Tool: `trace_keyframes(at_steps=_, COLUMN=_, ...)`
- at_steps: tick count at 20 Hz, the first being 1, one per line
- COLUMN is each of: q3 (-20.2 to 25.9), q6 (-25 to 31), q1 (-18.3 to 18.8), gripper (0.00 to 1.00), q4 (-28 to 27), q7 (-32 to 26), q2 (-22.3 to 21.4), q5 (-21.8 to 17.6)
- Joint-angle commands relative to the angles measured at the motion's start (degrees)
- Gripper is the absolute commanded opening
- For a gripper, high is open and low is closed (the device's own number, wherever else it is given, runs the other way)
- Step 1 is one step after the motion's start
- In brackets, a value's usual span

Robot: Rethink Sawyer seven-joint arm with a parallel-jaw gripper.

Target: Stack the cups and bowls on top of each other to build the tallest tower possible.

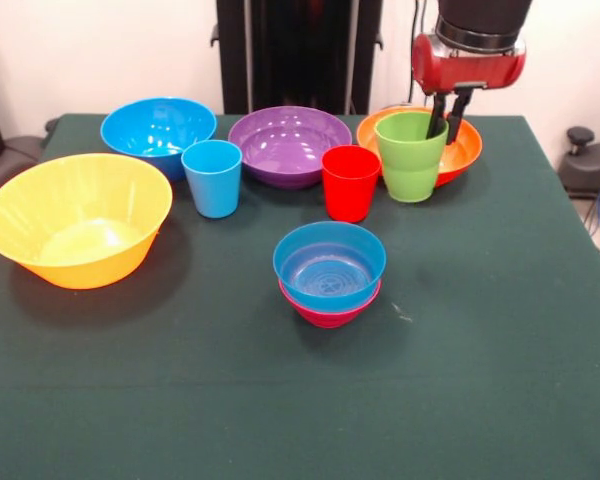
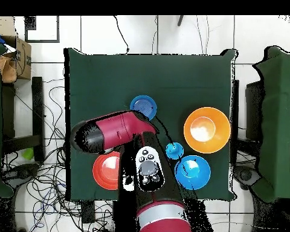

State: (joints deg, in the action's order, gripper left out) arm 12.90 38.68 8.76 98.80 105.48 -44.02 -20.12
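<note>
My gripper (image 1: 446, 132) hangs at the back right. One finger is inside the lime green cup (image 1: 411, 160) and the other is outside its far rim, pinching the wall. The cup is held upright in the air in front of the red-orange bowl (image 1: 466, 150). The small blue bowl (image 1: 329, 262) sits nested in the small magenta bowl (image 1: 328, 312) mid-table. In a row behind them are the red cup (image 1: 350, 183), purple bowl (image 1: 290, 145), light blue cup (image 1: 212, 178) and large blue bowl (image 1: 158, 128). The yellow-orange bowl (image 1: 77, 220) is at the left. In the overhead view the arm (image 2: 120, 130) hides the gripper and the green cup.
The dark green table (image 1: 480, 380) carries everything but the green cup. The overhead view shows the small blue bowl (image 2: 144, 106), yellow-orange bowl (image 2: 206, 128), large blue bowl (image 2: 193, 171), light blue cup (image 2: 174, 150) and red-orange bowl (image 2: 105, 172). Chairs and cables ring the table.
</note>
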Motion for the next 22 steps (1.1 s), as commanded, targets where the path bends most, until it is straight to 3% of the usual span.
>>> trace_keyframes(at_steps=1, q3=6.8, q6=5.9, q1=4.3, gripper=0.0, q4=-2.5, q7=-11.2, q2=0.4, q5=-1.8)
trace_keyframes(at_steps=7, q3=8.6, q6=5.8, q1=7.6, gripper=0.0, q4=-2.7, q7=-14.2, q2=0.9, q5=-4.5)
trace_keyframes(at_steps=22, q3=10.8, q6=5.2, q1=11.4, gripper=0.0, q4=-5.1, q7=-15.7, q2=3.7, q5=-10.9)
